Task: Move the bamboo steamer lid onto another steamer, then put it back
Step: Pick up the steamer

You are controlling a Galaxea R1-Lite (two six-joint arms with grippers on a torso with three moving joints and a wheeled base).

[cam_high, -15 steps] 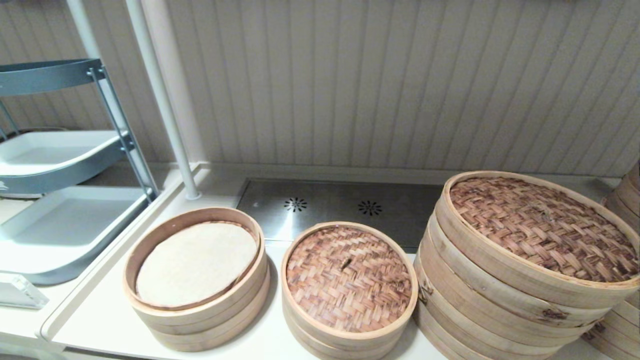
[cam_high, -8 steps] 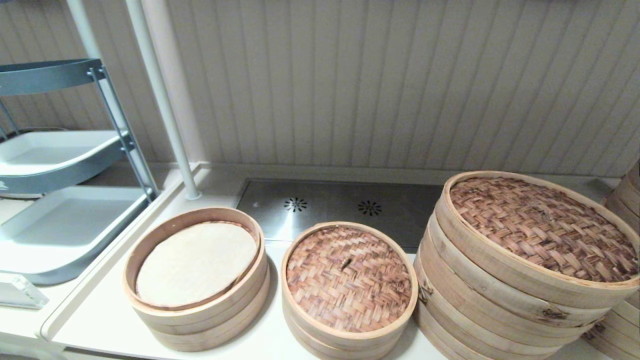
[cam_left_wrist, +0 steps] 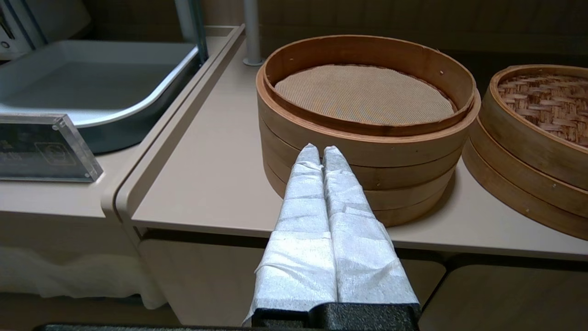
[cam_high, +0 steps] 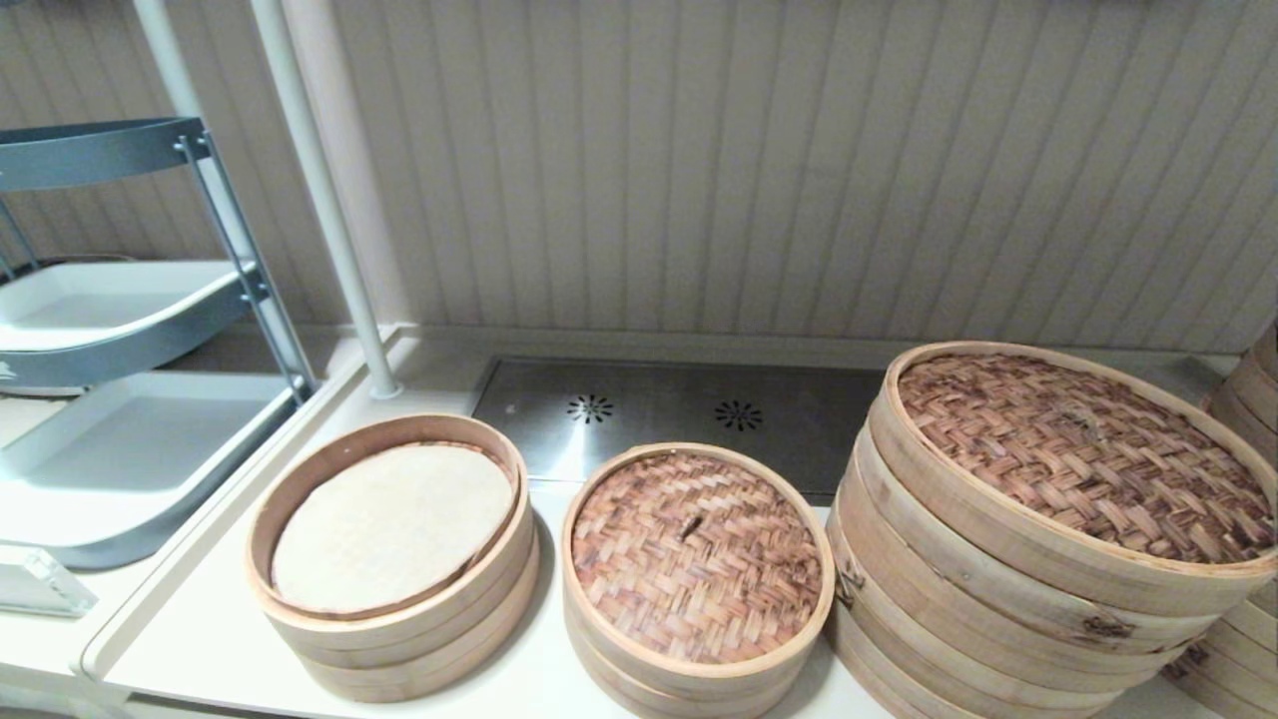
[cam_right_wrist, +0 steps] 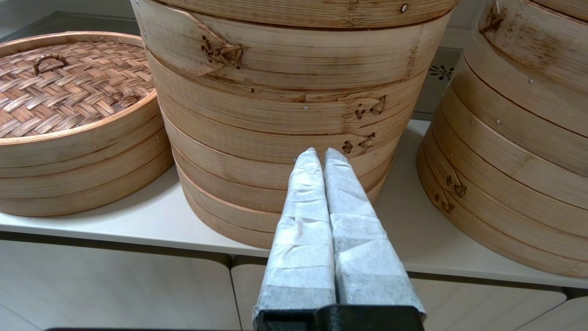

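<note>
The bamboo steamer lid (cam_high: 697,555) is seated on the middle steamer on the tabletop (cam_high: 215,639), with another steamer (cam_high: 391,554), open and lined, just beside it on the robot's left. Both hands are held low off the front edge, fingers pressed together and empty: the left hand (cam_left_wrist: 320,154) faces the open steamer, the right hand (cam_right_wrist: 320,156) the large stack (cam_right_wrist: 294,105). The lid's loop handle (cam_right_wrist: 47,59) is judged roughly equally reachable by either.

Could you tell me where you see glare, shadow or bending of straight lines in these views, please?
Head view: soft glare on the steel plate, wall boards bow outward near the edges, a shadow between the open steamer and the small lid. Left wrist view: dim, dark background. Right wrist view: even light, faint shadow under the big stack.
</note>
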